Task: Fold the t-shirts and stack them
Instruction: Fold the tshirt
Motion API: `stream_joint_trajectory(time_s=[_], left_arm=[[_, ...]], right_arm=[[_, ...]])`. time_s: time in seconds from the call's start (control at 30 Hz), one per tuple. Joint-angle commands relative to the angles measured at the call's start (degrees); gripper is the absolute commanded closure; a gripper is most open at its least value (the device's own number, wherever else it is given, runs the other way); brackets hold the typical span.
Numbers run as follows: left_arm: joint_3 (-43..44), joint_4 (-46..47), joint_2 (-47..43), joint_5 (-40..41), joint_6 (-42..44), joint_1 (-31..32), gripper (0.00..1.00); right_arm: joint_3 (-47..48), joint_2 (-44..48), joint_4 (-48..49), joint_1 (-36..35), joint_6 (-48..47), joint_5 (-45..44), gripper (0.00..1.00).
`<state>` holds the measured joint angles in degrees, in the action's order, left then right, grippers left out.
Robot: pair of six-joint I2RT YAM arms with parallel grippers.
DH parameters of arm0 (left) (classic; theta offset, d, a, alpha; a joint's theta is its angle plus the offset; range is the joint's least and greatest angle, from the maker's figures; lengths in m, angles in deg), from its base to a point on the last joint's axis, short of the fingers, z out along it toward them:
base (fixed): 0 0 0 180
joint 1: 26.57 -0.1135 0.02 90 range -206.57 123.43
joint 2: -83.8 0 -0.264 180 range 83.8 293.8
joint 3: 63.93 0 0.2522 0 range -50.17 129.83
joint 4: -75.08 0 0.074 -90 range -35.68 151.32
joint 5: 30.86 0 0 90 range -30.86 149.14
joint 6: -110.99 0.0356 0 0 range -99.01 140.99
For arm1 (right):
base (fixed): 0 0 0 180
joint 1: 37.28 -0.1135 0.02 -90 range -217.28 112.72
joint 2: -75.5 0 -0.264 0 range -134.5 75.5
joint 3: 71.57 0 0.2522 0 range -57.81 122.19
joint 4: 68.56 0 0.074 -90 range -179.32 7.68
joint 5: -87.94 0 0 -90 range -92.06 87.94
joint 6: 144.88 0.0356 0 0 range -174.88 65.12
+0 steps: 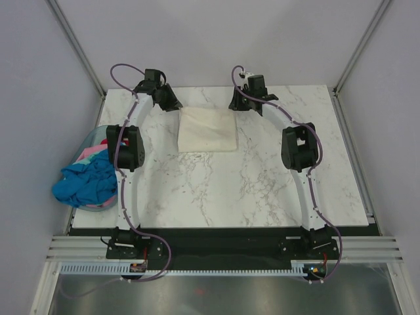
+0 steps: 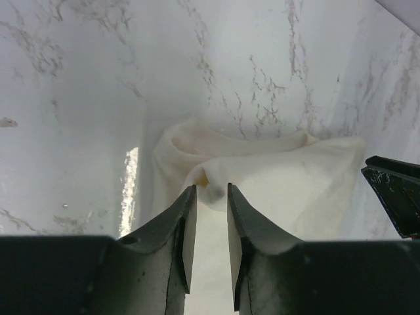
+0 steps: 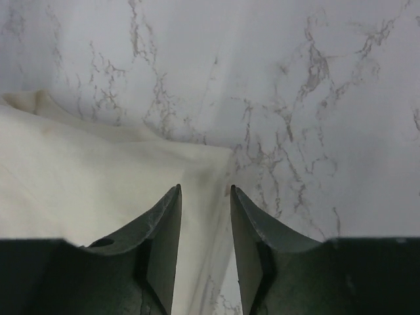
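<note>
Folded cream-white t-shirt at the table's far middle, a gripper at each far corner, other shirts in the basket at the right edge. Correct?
No: the basket with the other shirts sits at the left edge, as the top external view shows. The cream-white t-shirt is folded, left gripper and right gripper at its far corners.

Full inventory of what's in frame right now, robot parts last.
cream-white t-shirt: 1, cream-white, folded flat, far centre of table
blue t-shirt: 1, bright blue, bunched over basket's near rim
other cloth: count unclear, pink and teal, inside basket
basket: 1, pale blue, table's left edge
table: 1, white marble
left gripper: 1, black, open, at shirt's far-left corner
right gripper: 1, black, open, at shirt's far-right corner
</note>
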<state>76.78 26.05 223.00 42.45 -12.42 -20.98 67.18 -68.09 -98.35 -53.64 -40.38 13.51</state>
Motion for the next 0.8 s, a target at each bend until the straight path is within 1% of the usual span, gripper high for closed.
stream_joint_trajectory(time_s=[0.0,0.03,0.07,0.1,0.13,0.23,0.3,0.37,0.4,0.5,0.57,0.7,0.77], left_arm=[[4.36,1.25,-1.47,3.67,5.28,-0.66,0.66],[3.48,1.25,-2.25,6.38,5.89,-0.49,0.66],[2.52,1.25,-3.48,7.27,6.51,-0.23,0.66],[0.16,1.25,-4.28,7.37,6.86,0.30,0.66],[-1.17,1.34,-4.81,7.11,7.13,0.74,0.66],[-6.62,1.43,-7.79,6.32,8.18,2.85,0.67],[-10.13,2.74,-9.81,4.22,8.80,4.08,0.67],[-11.46,3.62,-10.17,0.36,9.24,4.43,0.68],[-11.90,3.71,-10.00,0.17,9.41,4.52,0.68],[-10.77,3.63,-8.77,1.57,10.82,4.26,0.68],[-9.10,3.63,-6.67,1.75,11.26,4.00,0.68],[-2.17,3.62,-2.09,0.87,11.44,3.12,0.68],[0.12,3.71,0.88,0.17,11.52,2.59,0.68]], right_arm=[[2.11,2.42,4.08,2.38,1.40,2.88,0.55],[-0.86,3.57,4.17,2.91,1.41,3.32,0.52],[-2.63,4.88,4.08,3.00,1.06,3.58,0.51],[-4.47,7.59,4.17,3.00,0.71,3.67,0.49],[-8.41,9.01,4.17,3.00,0.44,3.94,0.48],[-15.79,13.94,4.78,3.00,1.31,7.27,0.46],[-19.06,17.27,5.31,2.91,1.76,9.72,0.45],[-23.20,19.22,5.22,2.39,1.15,11.14,0.44],[-24.52,21.14,5.31,2.12,0.88,11.93,0.44],[-29.00,23.87,5.31,1.07,0.09,13.51,0.44],[-31.72,24.84,5.22,0.28,0.00,12.73,0.44],[-36.56,26.43,5.31,-0.95,-0.53,11.94,0.44],[-39.64,26.43,5.92,-1.92,-1.05,10.89,0.46]])
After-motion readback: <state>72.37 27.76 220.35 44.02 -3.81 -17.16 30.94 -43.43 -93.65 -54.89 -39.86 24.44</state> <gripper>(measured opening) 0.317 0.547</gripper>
